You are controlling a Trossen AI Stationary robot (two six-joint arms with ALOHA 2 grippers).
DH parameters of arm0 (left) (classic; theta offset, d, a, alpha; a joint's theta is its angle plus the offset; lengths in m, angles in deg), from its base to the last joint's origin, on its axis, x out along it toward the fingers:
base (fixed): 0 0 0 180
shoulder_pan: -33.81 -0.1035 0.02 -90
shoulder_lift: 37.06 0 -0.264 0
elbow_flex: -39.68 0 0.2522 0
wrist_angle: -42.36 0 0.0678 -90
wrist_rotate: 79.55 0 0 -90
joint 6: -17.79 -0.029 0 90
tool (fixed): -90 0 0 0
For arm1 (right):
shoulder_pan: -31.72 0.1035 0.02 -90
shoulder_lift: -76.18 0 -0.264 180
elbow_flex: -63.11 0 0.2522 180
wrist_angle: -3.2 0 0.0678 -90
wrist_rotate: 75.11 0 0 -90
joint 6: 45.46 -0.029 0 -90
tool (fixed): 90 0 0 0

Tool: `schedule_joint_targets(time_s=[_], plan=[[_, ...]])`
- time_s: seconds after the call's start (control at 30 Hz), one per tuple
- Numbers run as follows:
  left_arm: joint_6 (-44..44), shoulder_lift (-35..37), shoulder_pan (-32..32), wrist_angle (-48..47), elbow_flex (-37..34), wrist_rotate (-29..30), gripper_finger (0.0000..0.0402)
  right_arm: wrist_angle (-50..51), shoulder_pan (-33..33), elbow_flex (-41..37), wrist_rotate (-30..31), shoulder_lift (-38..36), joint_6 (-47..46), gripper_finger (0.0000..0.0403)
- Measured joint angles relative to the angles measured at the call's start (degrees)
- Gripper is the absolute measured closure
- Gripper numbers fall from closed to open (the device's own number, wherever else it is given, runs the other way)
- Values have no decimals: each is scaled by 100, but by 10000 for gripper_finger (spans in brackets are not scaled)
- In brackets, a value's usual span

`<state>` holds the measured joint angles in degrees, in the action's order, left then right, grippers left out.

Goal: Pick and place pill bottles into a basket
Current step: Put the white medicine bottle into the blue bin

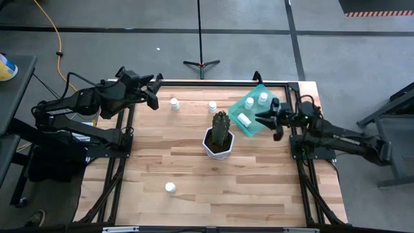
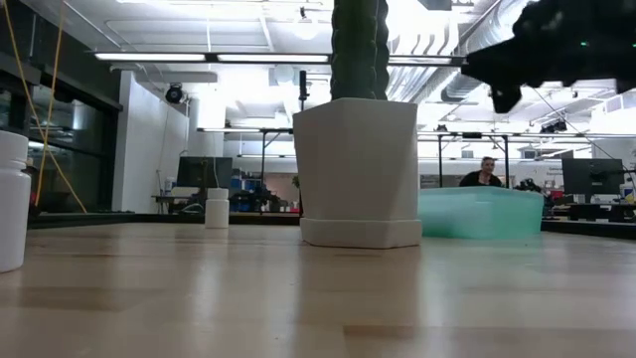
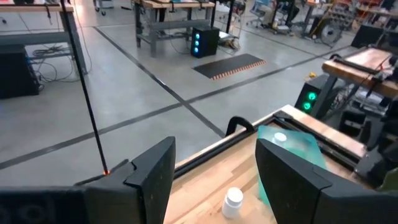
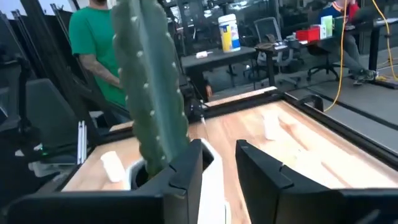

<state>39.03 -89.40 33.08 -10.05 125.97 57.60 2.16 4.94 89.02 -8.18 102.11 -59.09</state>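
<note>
Three white pill bottles (image 1: 249, 102) lie in the teal basket (image 1: 256, 127) at the far right. Two more bottles stand at the far side (image 1: 174, 103) (image 1: 212, 107), and one stands near the front (image 1: 170, 188). My left gripper (image 1: 153, 92) is open and empty, raised over the far left of the table, with the nearest bottle (image 3: 234, 200) ahead of it. My right gripper (image 1: 266, 122) is open and empty above the basket's near right side. It faces the cactus pot (image 4: 208, 180) and shows dark at the top right of the low view (image 2: 556, 45).
The white faceted pot with the green cactus (image 1: 218, 139) stands mid-table, just left of the basket. It fills the middle of the low view (image 2: 358, 169). A black frame rail (image 1: 213, 82) runs along the table's far edge. A person in a green shirt (image 4: 93, 43) stands beyond the table.
</note>
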Motion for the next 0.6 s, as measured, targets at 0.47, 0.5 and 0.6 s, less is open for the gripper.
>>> schedule_joint_targets(time_s=[0.47,0.5,0.6], plan=[[-842,-663,-6,-53,-260,-564,147,941,-7,-842,815,-1426,-434,368],[-1008,-764,-7,-51,-269,-581,147,963,-7,-846,868,-1443,-435,371],[-1453,-1048,-9,-100,-281,-592,147,908,-9,-844,925,-1447,-452,376]])
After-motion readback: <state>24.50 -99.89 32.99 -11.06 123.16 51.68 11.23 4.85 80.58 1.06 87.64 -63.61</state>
